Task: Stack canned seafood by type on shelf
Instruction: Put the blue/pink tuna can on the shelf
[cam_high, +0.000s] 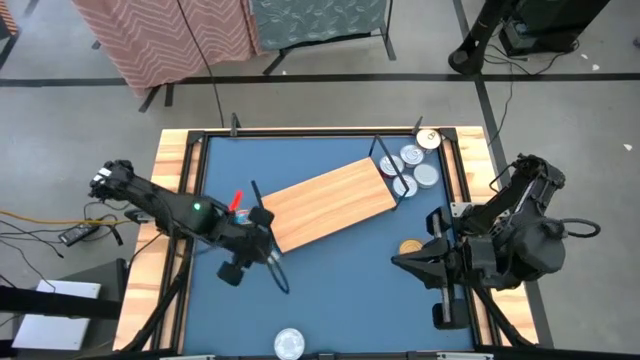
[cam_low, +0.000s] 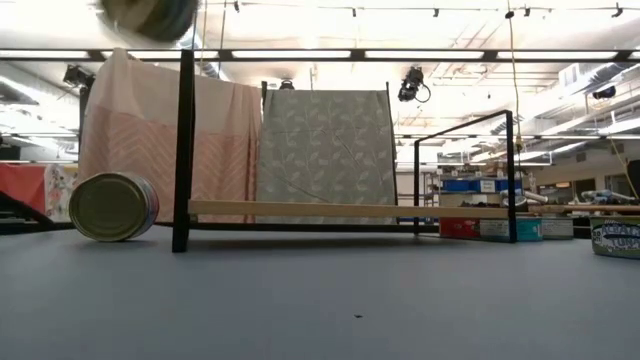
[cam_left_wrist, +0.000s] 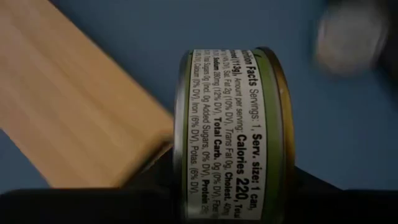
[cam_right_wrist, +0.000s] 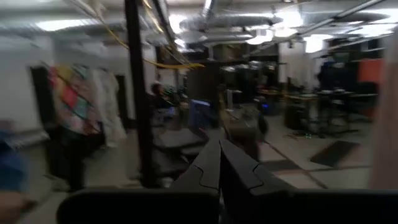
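While the left arm reaches in over the left part of the blue tabletop (cam_high: 330, 270), its left tool (cam_high: 262, 240) sits just off the near-left end of the shelf (cam_high: 330, 203) and is clamped on a held can (cam_left_wrist: 233, 134). In the left wrist view that can stands on edge, its nutrition label facing the camera, with the shelf board's corner just beside it; the fingers themselves are mostly hidden behind the can. The shelf lies slanted across the middle of the tabletop, its black wire frames at both ends, and open blue surface lies between it and the near rim. A silver-lidded can (cam_high: 288, 343) sits alone by that near rim, partly cut off by the picture's edge. In the low view a can on its side (cam_low: 113, 206) rests just beside the shelf's nearer black post. Past the shelf's far-right end a cluster of silver cans (cam_high: 414, 166) lies near the right rim, with a gold can (cam_high: 428, 139) at the far-right corner. Another gold can (cam_high: 410, 245) lies near the right tool (cam_high: 400, 262), which is closed and empty, held high over the right side.
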